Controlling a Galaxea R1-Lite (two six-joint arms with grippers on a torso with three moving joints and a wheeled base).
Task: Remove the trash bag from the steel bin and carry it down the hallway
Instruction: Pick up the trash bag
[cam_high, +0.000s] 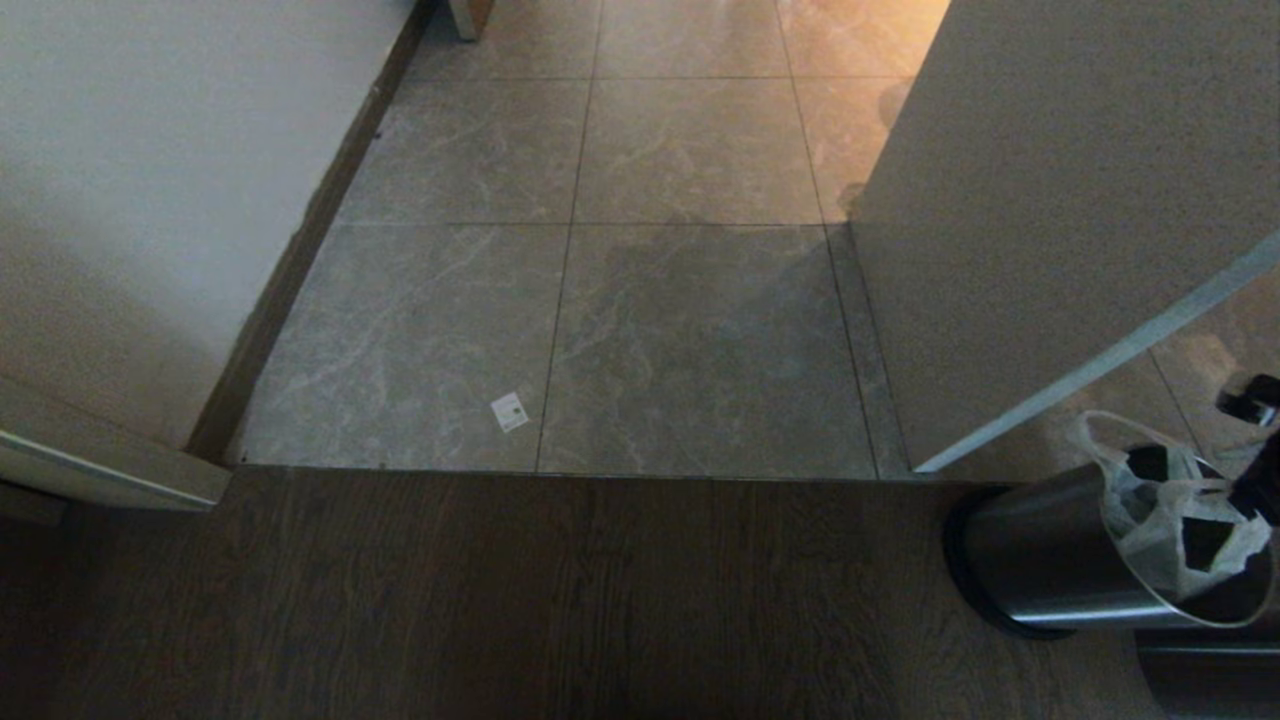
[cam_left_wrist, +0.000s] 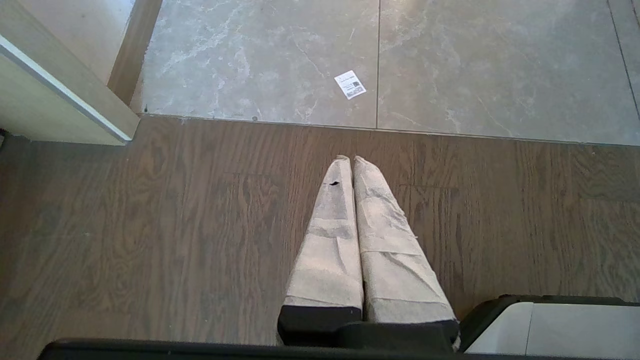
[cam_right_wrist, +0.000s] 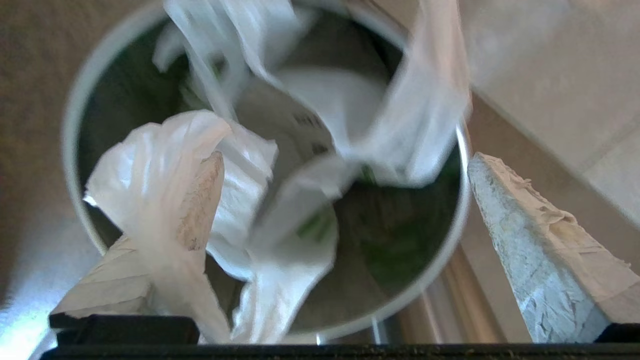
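Trash bag (cam_high: 1170, 515) — thin, white, translucent and crinkled — sits in the mouth of the steel bin (cam_high: 1050, 560), its loop handles standing up above the rim and dark gaps showing between the folds. From the right wrist view the bag (cam_right_wrist: 280, 200) fills most of the round opening, with faint green print low down in the folds, though the upper part is blurred. The right gripper (cam_right_wrist: 345, 165) is over the bin mouth with its fingers spread wide: one finger (cam_right_wrist: 200, 210) is down among the plastic with a fold draped over it, and the other finger (cam_right_wrist: 530, 235) stands outside the rim. It looks as if nothing is pinched, though the draped fold makes that hard to judge.

The bin stands on dark wood flooring (cam_high: 500, 600) at the right edge of the head view, just beside the corner of a white wall (cam_high: 1050, 200). Ahead, a straight threshold separates the wood from the hallway (cam_high: 650, 300) of grey marble-look tiles, which runs on between that wall and a left wall (cam_high: 150, 200) with a dark baseboard — open floor in between, apart from a small white label (cam_high: 509, 411) lying near the threshold.

The left gripper (cam_left_wrist: 350, 160) hangs over the wood flooring, its wrapped fingers pressed together.
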